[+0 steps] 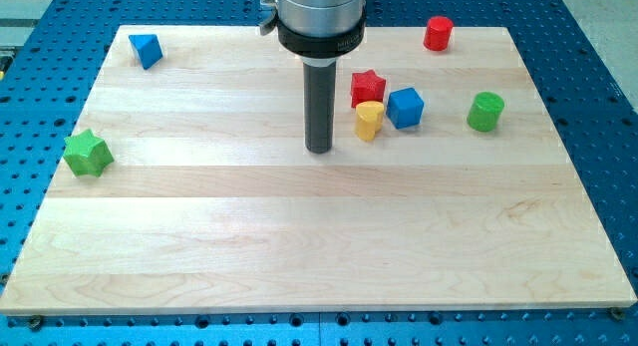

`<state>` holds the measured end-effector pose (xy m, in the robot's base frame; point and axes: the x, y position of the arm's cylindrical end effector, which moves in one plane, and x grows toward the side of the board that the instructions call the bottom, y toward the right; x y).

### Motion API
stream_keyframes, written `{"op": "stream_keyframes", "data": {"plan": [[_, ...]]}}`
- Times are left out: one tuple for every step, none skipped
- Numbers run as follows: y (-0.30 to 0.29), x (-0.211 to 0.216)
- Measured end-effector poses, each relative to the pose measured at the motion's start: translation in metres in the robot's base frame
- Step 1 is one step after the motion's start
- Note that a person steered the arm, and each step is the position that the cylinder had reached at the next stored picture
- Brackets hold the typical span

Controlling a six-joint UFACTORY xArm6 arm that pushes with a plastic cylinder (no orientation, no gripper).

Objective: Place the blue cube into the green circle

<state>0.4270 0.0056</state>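
The blue cube (405, 108) lies on the wooden board right of centre near the view's top. The green circle, a short green cylinder (485, 112), stands to its right with a gap between them. My tip (319, 149) rests on the board to the left of the blue cube. A yellow block (369, 121) lies between my tip and the blue cube, touching or nearly touching the cube. A red star (368, 87) sits just above the yellow block, close to the cube's upper left.
A red cylinder (438, 33) stands at the top right. A blue triangular block (147, 50) lies at the top left. A green star (88, 153) lies at the left edge. The wooden board (299, 256) lies on a blue perforated table.
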Motion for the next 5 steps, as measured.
{"op": "stream_keyframes", "data": {"plan": [[0.008, 0.0], [0.018, 0.0], [0.029, -0.003], [0.074, -0.035], [0.139, -0.068]]}}
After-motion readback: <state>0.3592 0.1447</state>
